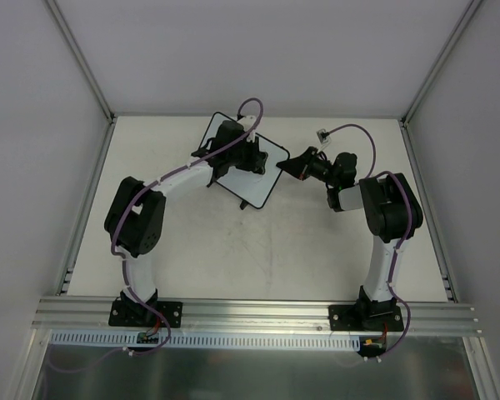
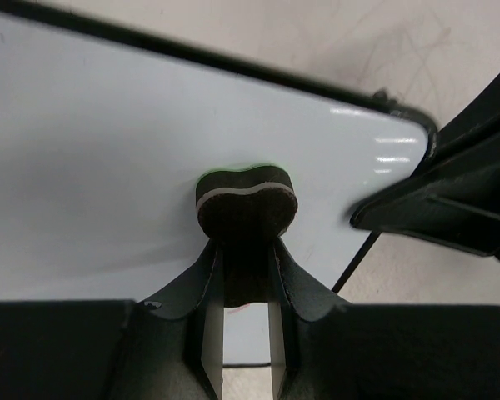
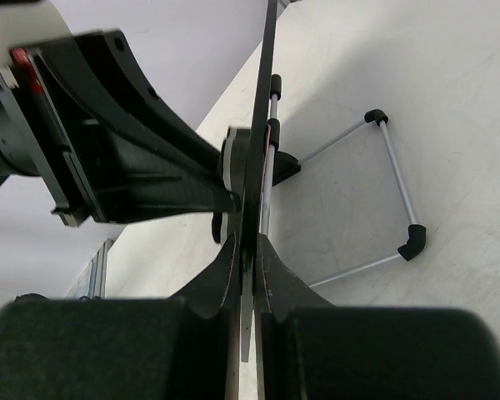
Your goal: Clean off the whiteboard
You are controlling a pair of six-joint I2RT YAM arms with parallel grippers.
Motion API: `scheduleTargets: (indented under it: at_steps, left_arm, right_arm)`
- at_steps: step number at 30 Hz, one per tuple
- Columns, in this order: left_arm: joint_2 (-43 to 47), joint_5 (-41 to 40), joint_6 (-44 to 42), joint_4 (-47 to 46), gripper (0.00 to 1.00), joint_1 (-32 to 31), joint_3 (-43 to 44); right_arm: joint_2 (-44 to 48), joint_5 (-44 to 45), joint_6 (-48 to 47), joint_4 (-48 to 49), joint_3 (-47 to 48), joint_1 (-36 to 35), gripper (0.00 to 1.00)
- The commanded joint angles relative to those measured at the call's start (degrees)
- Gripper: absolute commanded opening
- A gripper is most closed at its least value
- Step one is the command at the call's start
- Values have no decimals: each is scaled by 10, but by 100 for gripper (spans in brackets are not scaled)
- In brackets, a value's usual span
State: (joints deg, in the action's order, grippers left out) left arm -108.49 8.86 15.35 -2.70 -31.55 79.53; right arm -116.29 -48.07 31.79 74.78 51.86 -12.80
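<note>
**Board pinned at its edge, pad on the face**

The left pincer [image 2: 246, 260] is nearest the lens, clenched on the stem of a dark eraser pad [image 2: 246, 204]. The pad is pressed flat on the whiteboard [image 2: 108, 150], near the board's corner. A bit of red writing shows on the stretch of white just below the pad.

The right pincer [image 3: 249, 243] is clamped on the whiteboard's thin edge, just past that same corner, one finger on each side of the panel. The wire stand [image 3: 397, 179] juts out from the whiteboard's back, and its black feet [image 3: 412, 242] rest on the tabletop [image 3: 450, 83].

The whiteboard stands on the tabletop between the two pincers.

Handling, as a judgement:
- The panel looks thin, stiff and light.
- The face is glossy, so probably slick.
- On that thin wire stand it would likely skid or tip under a push.
- The best hold is the black frame [image 2: 233, 67] at an edge, off the writing face, as the right pincer has it.
- Pad pressure should be light and go against the clamped side.

Orientation: in the top view the whiteboard sits turned diamond-wise, with its long axis running from far-left to near-right. The white face looks partly upward and toward the left pincer, and the back faces the stand. I can't tell how steep the lean is.
</note>
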Motion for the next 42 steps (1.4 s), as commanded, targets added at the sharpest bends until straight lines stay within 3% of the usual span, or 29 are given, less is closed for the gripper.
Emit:
scheduleTargets:
  at_steps: [1, 10, 15, 22, 34, 38, 42]
  left_arm:
    - [-17, -8, -22, -29, 0, -5, 63]
    - [-45, -30, -54, 20, 0, -5, 163]
    - [-47, -19, -54, 24, 0, -4, 158]
    - [-32, -19, -31, 17, 0, -5, 93]
    - [36, -3, -5, -43, 0, -40, -90]
    - [53, -50, 3, -56, 0, -61, -153]
    - [58, -46, 18, -87, 0, -61, -203]
  right_arm:
    - [26, -79, -25, 129, 4, -25, 0]
    - [26, -82, -25, 129, 4, -27, 0]
    - [29, -82, -26, 129, 2, -26, 0]
    - [29, -80, -26, 129, 2, -26, 0]
    - [30, -77, -27, 128, 2, -25, 0]
    - [29, -76, -26, 129, 2, -24, 0]
    - [30, -76, -26, 130, 2, -25, 0]
